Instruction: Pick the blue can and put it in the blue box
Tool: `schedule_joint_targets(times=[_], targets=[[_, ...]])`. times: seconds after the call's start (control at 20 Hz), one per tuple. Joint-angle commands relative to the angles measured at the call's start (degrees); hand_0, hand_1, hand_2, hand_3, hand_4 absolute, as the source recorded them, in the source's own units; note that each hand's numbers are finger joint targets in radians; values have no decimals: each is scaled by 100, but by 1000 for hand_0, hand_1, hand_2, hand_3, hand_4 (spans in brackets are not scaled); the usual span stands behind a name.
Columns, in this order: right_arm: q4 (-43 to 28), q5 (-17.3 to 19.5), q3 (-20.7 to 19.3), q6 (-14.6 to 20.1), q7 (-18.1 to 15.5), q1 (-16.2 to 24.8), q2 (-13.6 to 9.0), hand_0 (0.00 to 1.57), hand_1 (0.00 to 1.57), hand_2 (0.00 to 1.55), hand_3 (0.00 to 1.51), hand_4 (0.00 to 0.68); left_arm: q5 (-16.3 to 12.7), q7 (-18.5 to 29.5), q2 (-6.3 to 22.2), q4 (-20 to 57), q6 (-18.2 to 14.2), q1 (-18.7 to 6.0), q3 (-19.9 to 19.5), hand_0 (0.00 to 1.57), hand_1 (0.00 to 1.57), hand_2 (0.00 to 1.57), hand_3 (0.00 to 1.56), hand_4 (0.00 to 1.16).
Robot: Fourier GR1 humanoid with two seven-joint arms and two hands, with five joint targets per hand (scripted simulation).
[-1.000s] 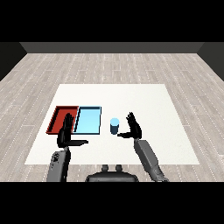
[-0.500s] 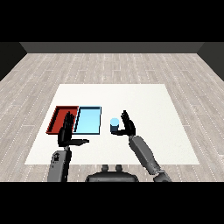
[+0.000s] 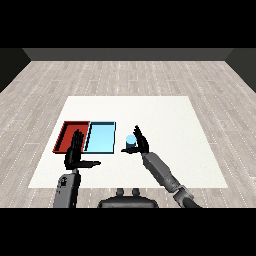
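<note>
The blue can (image 3: pixel 130 142) stands upright on the white table, just right of the light blue tray (image 3: pixel 101 136). My right hand (image 3: pixel 140 141) is at the can's right side, fingers straight and spread, thumb reaching under and in front of the can; the fingers are not curled round it. My left hand (image 3: pixel 76 153) hovers open over the near edge of the red tray (image 3: pixel 70 136), fingers pointing up and thumb stretched to the right.
The two trays lie side by side at the table's left half, red on the left. White table (image 3: pixel 165 120) surface stretches to the right and beyond the can.
My right hand has moved left, from a little way right of the can to right against it. The left hand and the can have stayed in place.
</note>
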State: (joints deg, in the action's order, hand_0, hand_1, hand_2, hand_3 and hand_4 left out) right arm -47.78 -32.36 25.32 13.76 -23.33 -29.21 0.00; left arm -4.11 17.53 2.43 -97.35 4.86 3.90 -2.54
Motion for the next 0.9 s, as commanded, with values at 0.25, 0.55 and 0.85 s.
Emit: schedule_joint_targets(times=[0.25, 0.55, 0.85], targets=[[782, -1036, 751, 302, -258, -708, 0, 0, 0, 0, 0, 0, 43, -274, -125, 110, -232, -408, 17, 0, 0, 0, 0, 0], [1180, -1855, 1573, 389, -651, -931, 0, 0, 0, 0, 0, 0, -104, 19, 8, -47, 49, -8, -98, 0, 0, 0, 0, 0], [1120, -2133, 1849, 554, -597, -1018, 0, 0, 0, 0, 0, 0, -283, -147, 138, -52, 162, -16, -260, 0, 0, 0, 0, 0]])
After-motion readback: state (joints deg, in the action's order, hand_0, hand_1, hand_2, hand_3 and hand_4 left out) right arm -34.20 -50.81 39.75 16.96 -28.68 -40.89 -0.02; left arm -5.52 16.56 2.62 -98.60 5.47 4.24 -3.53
